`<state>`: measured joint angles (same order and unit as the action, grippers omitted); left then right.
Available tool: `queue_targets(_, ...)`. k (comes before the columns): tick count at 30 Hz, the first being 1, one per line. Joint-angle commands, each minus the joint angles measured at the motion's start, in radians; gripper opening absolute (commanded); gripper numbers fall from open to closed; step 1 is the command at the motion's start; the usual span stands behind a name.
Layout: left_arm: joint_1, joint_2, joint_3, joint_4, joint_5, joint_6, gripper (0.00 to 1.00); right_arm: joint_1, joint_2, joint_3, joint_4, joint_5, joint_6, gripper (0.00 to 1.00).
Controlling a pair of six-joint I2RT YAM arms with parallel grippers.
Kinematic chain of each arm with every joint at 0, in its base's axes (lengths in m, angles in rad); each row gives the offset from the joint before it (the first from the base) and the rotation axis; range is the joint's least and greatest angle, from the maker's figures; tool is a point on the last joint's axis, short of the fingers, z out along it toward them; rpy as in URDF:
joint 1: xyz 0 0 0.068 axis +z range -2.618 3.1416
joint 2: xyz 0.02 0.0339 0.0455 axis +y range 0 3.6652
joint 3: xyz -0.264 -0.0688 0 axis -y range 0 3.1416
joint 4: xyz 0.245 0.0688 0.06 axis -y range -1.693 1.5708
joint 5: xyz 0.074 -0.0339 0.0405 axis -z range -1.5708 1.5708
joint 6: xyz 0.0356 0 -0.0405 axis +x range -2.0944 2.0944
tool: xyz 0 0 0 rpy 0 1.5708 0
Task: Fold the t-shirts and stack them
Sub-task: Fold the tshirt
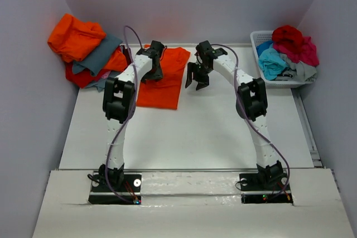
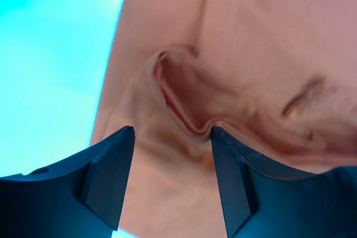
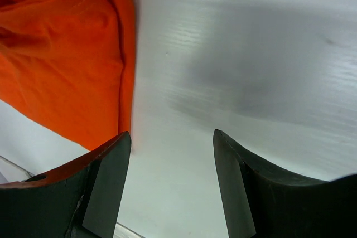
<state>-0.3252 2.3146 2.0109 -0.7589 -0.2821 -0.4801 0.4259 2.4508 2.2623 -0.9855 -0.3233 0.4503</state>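
The orange shirt (image 1: pixel 167 90) lies flat, a bit wrinkly. The left pincer (image 2: pixel 173 132) gapes over it and the right pincer (image 3: pixel 172 134) gapes beside it. Both are empty.

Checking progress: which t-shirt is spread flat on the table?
The orange-red t-shirt below the left hand; the other t-shirts are heaped at the far left or in the white basket.

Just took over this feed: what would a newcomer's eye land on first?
The bright orange t-shirt lying flat at the far centre, left claw open over it, right claw open above bare table beside it. Then the orange-and-grey shirt heap in the far-left corner and the white basket of red and turquoise shirts far right.
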Motion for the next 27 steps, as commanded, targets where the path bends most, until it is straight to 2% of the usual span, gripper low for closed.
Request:
queue_targets(1,0.005,-0.239,-0.102,0.024,-0.046,-0.02,0.69,0.063,-0.096,-0.073,0.031,-0.052,0.007,0.67)
queue_targets(8,0.025,-0.355,-0.262,0.004,0.012,-0.034,0.7,0.105,-0.148,-0.208,0.1,-0.118,0.067,0.66)
queue_targets(11,0.047,-0.403,-0.394,0.026,0.082,-0.049,0.7,0.117,-0.176,-0.271,0.148,-0.138,0.091,0.66)
queue_targets(19,0.09,-0.446,-0.596,0.087,0.236,-0.074,0.7,0.166,-0.159,-0.293,0.202,-0.171,0.143,0.66)
queue_targets(27,0.153,-0.436,-0.566,0.086,0.218,-0.043,0.7,0.166,-0.128,-0.284,0.24,-0.203,0.177,0.66)
